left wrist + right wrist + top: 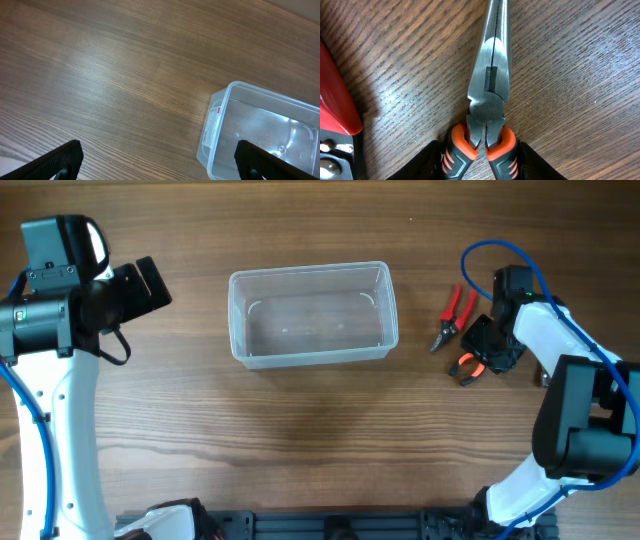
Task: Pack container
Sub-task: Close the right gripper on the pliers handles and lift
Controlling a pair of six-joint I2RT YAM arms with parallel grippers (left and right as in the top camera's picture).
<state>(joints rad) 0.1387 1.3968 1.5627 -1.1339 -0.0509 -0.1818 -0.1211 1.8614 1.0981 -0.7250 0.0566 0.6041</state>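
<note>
The clear plastic container point(236, 320) stands empty at the table's middle; its corner shows in the left wrist view point(214, 131). My right gripper point(482, 346) is down at the table on the right, its jaws closed against the orange-and-black handles of long-nose pliers point(489, 80), which lie flat on the wood. In the right wrist view the gripper point(479, 161) has one finger on each side of the handles, touching them. The orange handle ends show in the overhead view point(463, 367). My left gripper point(150, 285) is open and empty, left of the container; its fingers point(60, 161) are wide apart.
Red-handled pliers point(457, 308) lie just left of my right gripper, between it and the container; a red handle shows at the left edge of the right wrist view point(335, 102). A blue cable point(480, 252) loops over the right arm.
</note>
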